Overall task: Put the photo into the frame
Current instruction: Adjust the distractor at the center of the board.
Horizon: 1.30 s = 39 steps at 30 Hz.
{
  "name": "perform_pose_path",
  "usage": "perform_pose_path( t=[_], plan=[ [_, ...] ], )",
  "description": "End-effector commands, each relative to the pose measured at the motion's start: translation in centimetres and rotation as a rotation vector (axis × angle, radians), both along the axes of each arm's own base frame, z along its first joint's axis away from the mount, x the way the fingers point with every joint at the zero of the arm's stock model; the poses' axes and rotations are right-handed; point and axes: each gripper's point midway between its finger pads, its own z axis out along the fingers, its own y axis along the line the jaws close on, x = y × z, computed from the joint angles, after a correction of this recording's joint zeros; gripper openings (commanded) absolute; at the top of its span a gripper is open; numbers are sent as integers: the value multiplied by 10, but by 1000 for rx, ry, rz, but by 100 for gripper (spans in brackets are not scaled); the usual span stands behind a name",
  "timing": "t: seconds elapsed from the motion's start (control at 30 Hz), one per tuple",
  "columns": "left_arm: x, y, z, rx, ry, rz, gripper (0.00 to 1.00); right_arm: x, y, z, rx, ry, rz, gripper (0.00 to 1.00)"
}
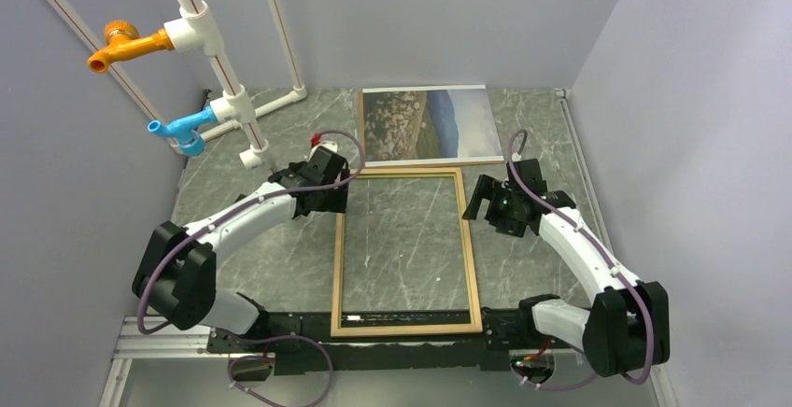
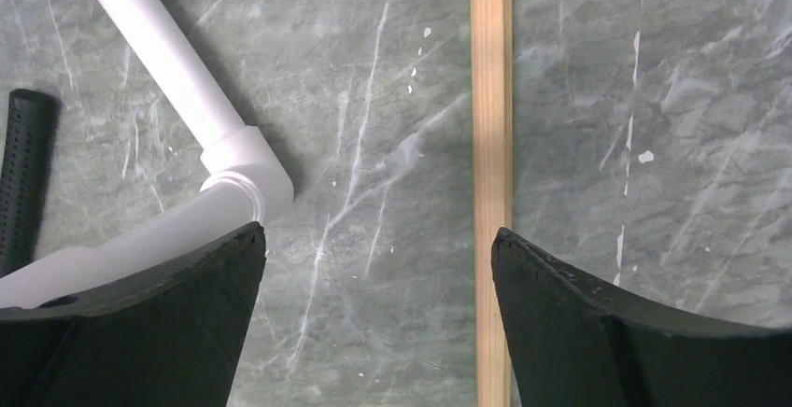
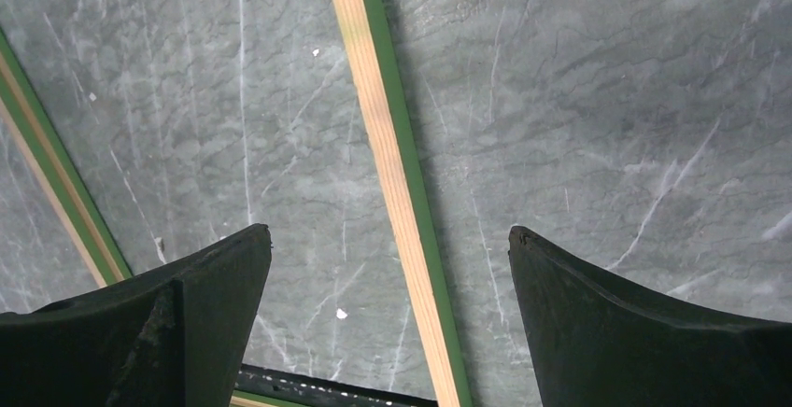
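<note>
The frame [image 1: 337, 267] lies flat in the middle of the table, pale wood face up, the marbled table showing through its pane. Just behind its far edge lies the photo [image 1: 429, 124], picture side up. My left gripper [image 1: 338, 186] hovers over the frame's far left corner, open, with the wooden bar [image 2: 491, 118] under its right finger. Over the frame's right bar near the far right corner hangs my right gripper [image 1: 478, 198], open; the wood-and-green bar [image 3: 392, 183] runs between its fingers without touching them. Neither gripper holds anything.
A white pipe rack [image 1: 217, 62] with an orange tap [image 1: 126, 46] and a blue tap [image 1: 179, 130] stands at the back left; its base pipe [image 2: 177, 80] lies beside my left gripper. Grey walls close in both sides. A black rail [image 1: 411, 318] runs along the near edge.
</note>
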Motion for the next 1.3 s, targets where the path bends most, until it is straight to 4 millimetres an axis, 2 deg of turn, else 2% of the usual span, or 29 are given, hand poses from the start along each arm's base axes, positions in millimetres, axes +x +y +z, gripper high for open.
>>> perform_pose_path(
  t=[0.0,0.4,0.67,0.93,1.13,1.27],
  plan=[
    [14,-21,18,28,-58,-78,96,19,2,9,7,-50,17,100],
    [36,-77,6,27,-1,-203,99,54,-6,8,35,-39,21,100],
    [60,-107,9,-8,10,-258,99,85,-27,7,61,-32,-33,100],
    [99,-130,6,-91,49,-270,100,126,-78,-2,43,5,-195,100],
    [133,-133,3,-203,71,-238,99,160,-120,-5,6,12,-313,100],
    [150,-129,-5,-267,99,-208,99,183,-132,-14,9,27,-330,100]
  ],
)
